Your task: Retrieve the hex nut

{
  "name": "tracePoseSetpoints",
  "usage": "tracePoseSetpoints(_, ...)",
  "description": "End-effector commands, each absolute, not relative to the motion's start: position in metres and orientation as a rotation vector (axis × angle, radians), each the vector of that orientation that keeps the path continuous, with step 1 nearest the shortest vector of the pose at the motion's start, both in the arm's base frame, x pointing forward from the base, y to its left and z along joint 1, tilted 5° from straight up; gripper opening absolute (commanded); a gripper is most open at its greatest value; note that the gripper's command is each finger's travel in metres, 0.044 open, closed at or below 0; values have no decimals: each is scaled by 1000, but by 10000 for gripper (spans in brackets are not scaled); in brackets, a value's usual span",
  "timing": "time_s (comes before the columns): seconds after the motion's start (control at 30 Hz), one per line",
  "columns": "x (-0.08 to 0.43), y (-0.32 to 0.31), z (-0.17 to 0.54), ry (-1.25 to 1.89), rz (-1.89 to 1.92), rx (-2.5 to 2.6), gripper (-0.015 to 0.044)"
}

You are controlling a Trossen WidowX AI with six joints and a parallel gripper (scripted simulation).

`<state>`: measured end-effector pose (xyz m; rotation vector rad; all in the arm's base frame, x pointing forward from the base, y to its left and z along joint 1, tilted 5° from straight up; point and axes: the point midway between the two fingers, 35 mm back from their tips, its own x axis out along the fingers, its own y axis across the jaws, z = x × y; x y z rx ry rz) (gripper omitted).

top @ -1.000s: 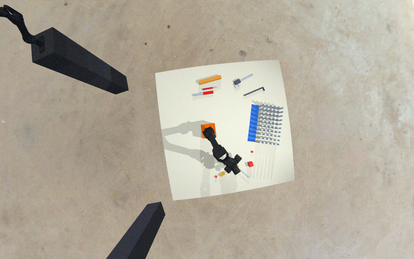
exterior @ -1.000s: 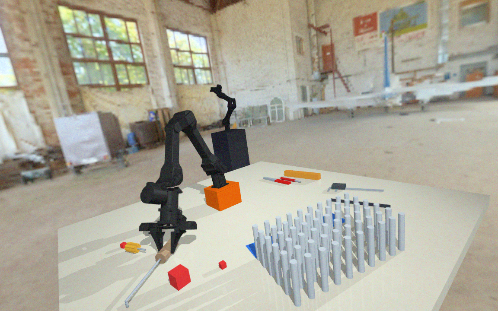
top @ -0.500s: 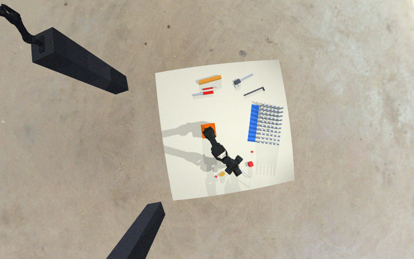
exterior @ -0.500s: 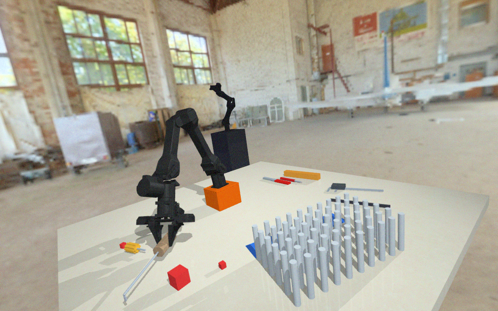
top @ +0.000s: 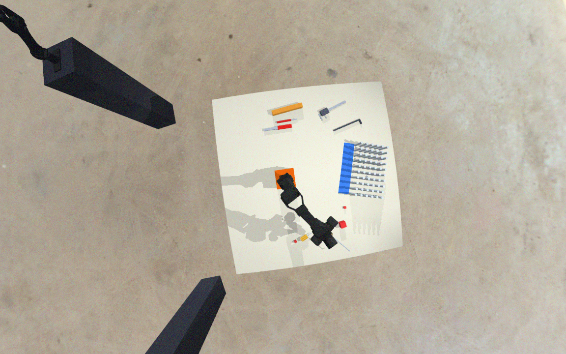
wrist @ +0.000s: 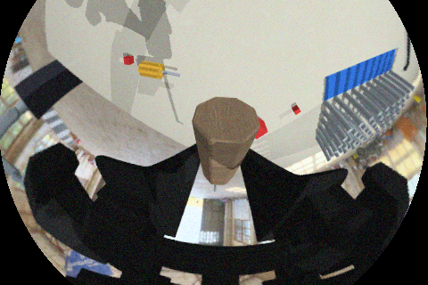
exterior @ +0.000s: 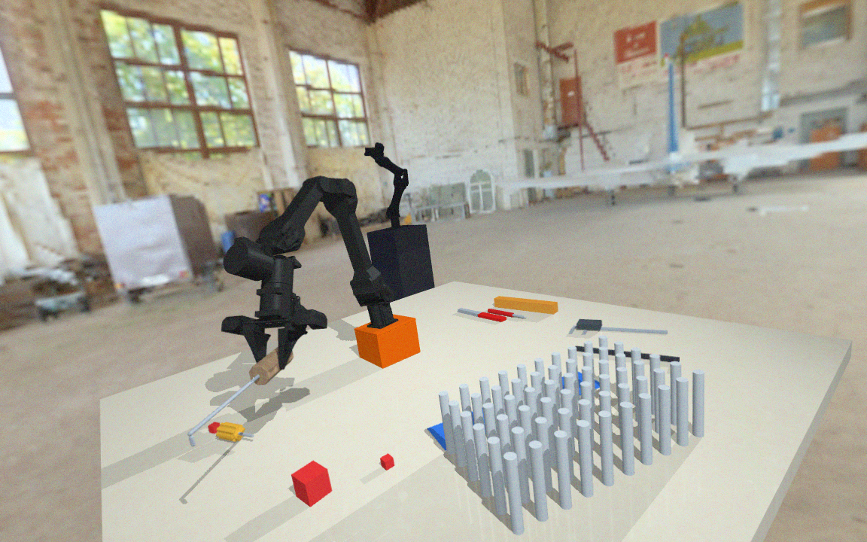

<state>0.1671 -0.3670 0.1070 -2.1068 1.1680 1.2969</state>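
Note:
My gripper (exterior: 271, 364) (wrist: 220, 148) is shut on the brown wooden handle of a hook tool (exterior: 263, 373) (wrist: 226, 120). Its thin grey shaft slants down and forward in the exterior view, the bent tip off the table, its shadow apart from it; part of the shaft (top: 343, 245) shows in the top view. The grey spacers (exterior: 537, 482) stand upright in rows, far from the gripper. The blue taped strip (top: 346, 168) (exterior: 437, 436) (wrist: 359, 75) runs along their near side, with no nut visible on it. The nut cannot be made out clearly among the spacers.
A large red cube (top: 342, 224) (exterior: 311, 483) and a small one (top: 344, 207) (exterior: 387, 461) lie between tool and spacers. A yellow screwdriver (exterior: 229, 432) (wrist: 152, 69) lies below the gripper. A black hex key (top: 347, 125) and a caliper (top: 324, 111) lie beyond the strip.

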Motion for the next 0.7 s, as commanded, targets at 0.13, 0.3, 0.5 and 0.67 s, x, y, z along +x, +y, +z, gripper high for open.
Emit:
tracePoseSetpoints(0.13,168,-361,126,1165,1311,-2123,0)
tracePoseSetpoints(0.3,177,-353,126,1077,1450,-2240,0)
tracePoseSetpoints(0.5,188,-343,125,950,1625,-2377,0)
tracePoseSetpoints(0.67,196,-333,125,829,1771,-2485,0)
